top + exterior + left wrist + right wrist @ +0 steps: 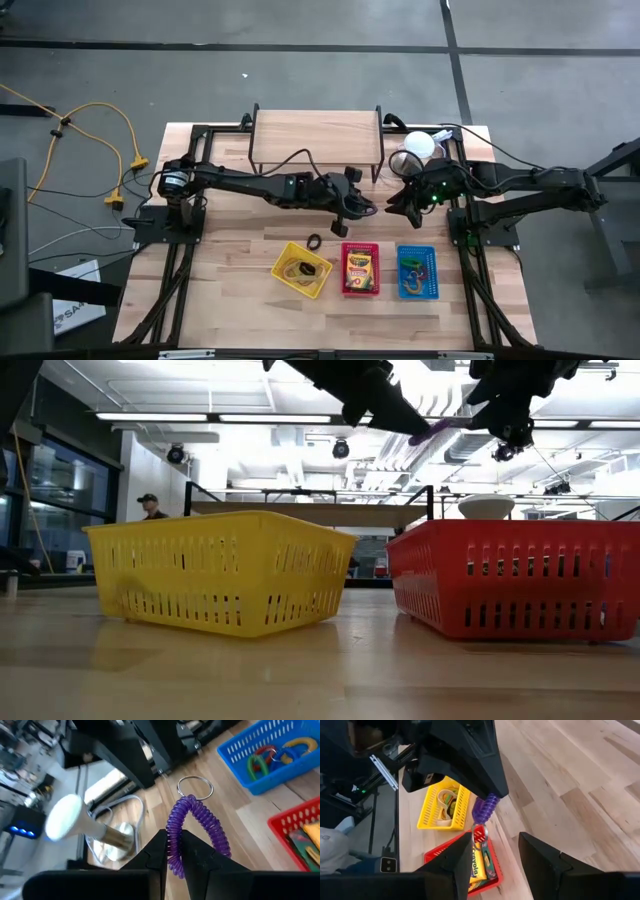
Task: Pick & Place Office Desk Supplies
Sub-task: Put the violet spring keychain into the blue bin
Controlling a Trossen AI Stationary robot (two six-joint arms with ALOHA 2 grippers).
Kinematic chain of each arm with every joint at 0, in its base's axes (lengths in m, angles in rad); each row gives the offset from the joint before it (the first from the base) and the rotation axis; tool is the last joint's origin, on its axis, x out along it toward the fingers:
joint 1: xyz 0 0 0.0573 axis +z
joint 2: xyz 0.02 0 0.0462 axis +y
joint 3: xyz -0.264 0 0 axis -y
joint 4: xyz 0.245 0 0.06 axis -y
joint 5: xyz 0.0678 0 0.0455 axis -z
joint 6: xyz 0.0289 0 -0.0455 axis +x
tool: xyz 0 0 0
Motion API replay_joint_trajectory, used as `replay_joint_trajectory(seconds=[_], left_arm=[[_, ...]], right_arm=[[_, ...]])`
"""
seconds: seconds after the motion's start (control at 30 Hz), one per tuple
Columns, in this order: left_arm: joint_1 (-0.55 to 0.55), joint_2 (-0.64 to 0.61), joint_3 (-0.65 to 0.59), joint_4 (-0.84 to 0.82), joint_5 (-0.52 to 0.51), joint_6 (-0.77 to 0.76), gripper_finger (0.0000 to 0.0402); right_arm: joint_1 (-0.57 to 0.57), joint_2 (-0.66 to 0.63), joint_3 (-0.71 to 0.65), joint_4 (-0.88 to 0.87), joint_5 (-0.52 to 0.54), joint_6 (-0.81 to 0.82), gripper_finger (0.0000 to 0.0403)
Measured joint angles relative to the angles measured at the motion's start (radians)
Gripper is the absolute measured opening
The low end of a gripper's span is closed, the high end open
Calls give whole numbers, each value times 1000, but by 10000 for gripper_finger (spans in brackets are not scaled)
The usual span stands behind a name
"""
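My left gripper (172, 851) pinches a purple coil keychain (192, 827) in the air above the table, near my right gripper (492, 852), whose fingers stand spread and empty. Three baskets are loaded: yellow basket (301, 270) with rubber bands, red basket (360, 269) with crayon boxes, blue basket (416, 272) with coil keychains. One dark ring (314, 241) remains on the table; the keychain is not yet placed.
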Motion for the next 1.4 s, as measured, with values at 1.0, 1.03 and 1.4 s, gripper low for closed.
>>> replay_joint_trajectory(seconds=[1.0, 1.03, 1.4], left_arm=[[-2, 0, 0, 73, -5, 20, 38], [-2, 0, 0, 75, -5, 20, 38], [-2, 0, 0, 89, -9, 43, 38]], right_arm=[[0, 0, 0, 74, -105, 39, 93], [0, 0, 0, 74, -105, 39, 91], [0, 0, 0, 74, -105, 39, 90]])
